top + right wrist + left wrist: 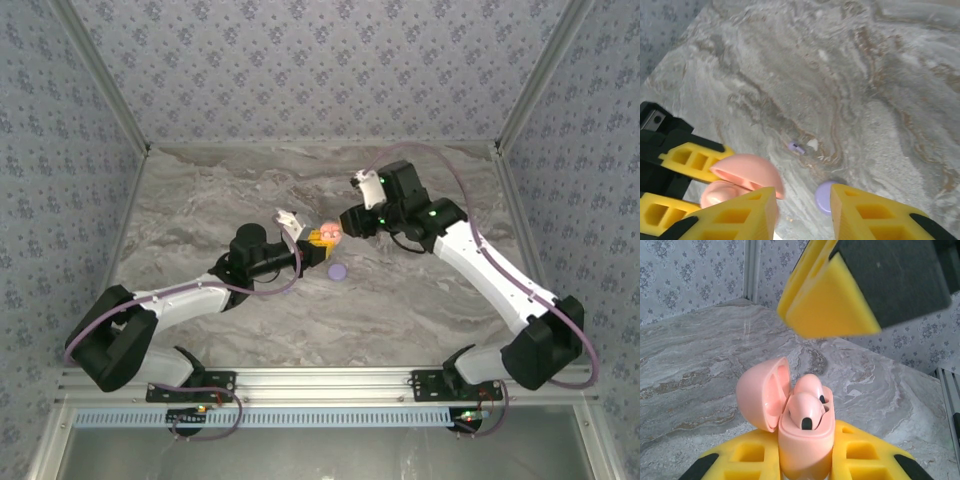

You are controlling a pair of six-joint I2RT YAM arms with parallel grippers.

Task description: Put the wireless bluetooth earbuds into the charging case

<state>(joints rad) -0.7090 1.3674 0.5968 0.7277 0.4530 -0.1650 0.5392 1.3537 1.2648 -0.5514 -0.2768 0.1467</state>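
Two arms meet just above the middle of the top external frame: the left one stretches low from the lower left toward the centre, the right one rises from the lower right and bends back leftward at the wrist. The left gripper [318, 240] is clenched on the pink charging case [328, 234], and the right gripper [345, 224] hangs just to the upper right of it, almost touching. A lavender disc [338, 271] lies on the marble table [420, 300] just below them. In the left wrist view the case [805, 450] stands at the bottom centre, pinched between the yellow fingers [752, 455], its lid [762, 395] swung open to the left. Both pink earbuds [807, 412] sit inside it, dark tips showing. One yellow pad [830, 305] of the right gripper hovers in the upper part of the frame, apart from the case. In the right wrist view that gripper's fingers [880, 215] stand parted along the bottom edge with nothing between them; the open lid [747, 172] lies at the lower left beside the left finger. A lavender earbud [796, 148] rests alone on the table near the centre, just above the disc [823, 196].
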